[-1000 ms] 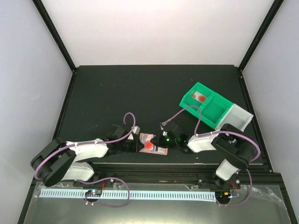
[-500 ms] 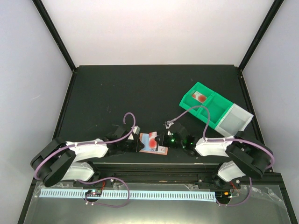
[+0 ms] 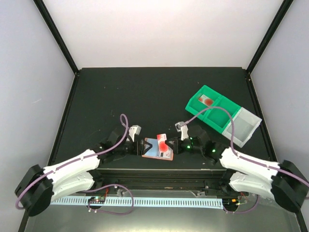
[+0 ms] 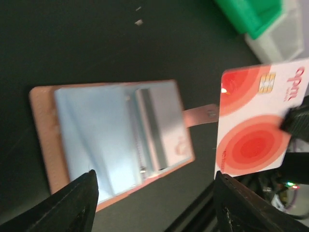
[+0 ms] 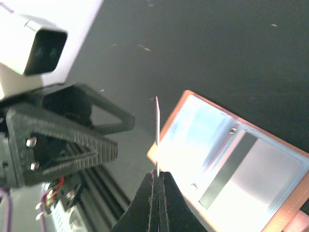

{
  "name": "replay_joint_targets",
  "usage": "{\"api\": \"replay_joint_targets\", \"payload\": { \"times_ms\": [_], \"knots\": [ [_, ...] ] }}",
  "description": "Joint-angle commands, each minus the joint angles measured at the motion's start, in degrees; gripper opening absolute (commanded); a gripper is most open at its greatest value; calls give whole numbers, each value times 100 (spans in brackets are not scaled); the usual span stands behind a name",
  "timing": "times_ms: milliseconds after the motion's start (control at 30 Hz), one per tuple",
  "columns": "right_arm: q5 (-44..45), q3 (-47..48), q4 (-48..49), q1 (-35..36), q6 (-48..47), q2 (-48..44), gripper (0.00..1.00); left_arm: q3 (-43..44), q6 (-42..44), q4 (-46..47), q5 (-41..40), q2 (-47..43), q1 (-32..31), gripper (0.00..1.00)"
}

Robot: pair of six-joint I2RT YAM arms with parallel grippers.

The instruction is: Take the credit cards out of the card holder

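The card holder point(image 3: 153, 151) point(image 4: 43, 130) lies open and flat near the table's front edge, salmon-pink with a snap tab point(image 4: 200, 115). Pale blue and grey credit cards point(image 4: 104, 128) point(image 5: 260, 179) sit in its pockets. My right gripper point(image 3: 173, 145) point(image 5: 158, 175) is shut on a white card with red circles point(image 3: 163, 143) point(image 4: 256, 125). It holds that card on edge point(image 5: 157, 125) just above the holder's right end. My left gripper point(image 3: 141, 147) point(image 4: 154, 208) stands open at the holder's left side, with nothing between its fingers point(image 4: 79, 200).
A green compartment bin point(image 3: 219, 113) sits at the back right with a red-and-white card point(image 3: 206, 100) in one cell; a white bin point(image 3: 244, 123) adjoins it. The black table rail point(image 3: 159, 171) runs just in front of the holder.
My left gripper has opened and let go of the holder. The right gripper has shut on the red card and pulled it up clear of the holder. Both arms have risen, elbows further out.
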Motion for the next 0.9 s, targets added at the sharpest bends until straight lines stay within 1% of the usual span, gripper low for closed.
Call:
{"api": "replay_joint_targets", "payload": {
  "times_ms": [0,67,133,200,267,333,433,600,667,733,800,867],
  "knots": [
    [-691,204,-884,-27,-1095,-909,1,410,444,-303,377,-699,-6,69],
    [-994,305,-1153,-22,-1350,-1161,1,463,635,-399,485,-1025,9,73],
    [-1362,476,-1412,-21,-1573,-1301,1,487,807,-441,668,-1346,35,74],
    [-1906,611,-1589,-21,-1771,-1332,1,501,965,-419,949,-1676,48,75],
    [-2369,664,-1621,-22,-1828,-1352,1,426,1050,-190,1438,-1968,54,77],
    [-2651,625,-1472,-16,-1744,-1418,1,222,925,212,2003,-2196,54,78],
    [-3057,578,-1169,-23,-1631,-1481,1,-40,736,584,2684,-2346,49,75],
    [-3520,565,-730,-19,-1455,-1416,1,-15,762,550,3061,-2315,57,66],
    [-3607,551,-620,-18,-1413,-1391,1,40,822,524,3173,-2243,44,61],
    [-3651,576,-662,-19,-1444,-1320,1,63,823,534,3198,-2197,54,51],
    [-3690,542,-594,-16,-1403,-1258,1,15,762,670,3165,-2160,57,37],
    [-3764,493,-497,-13,-1333,-1193,1,-133,517,1076,3167,-2129,53,23]
  ]
}}
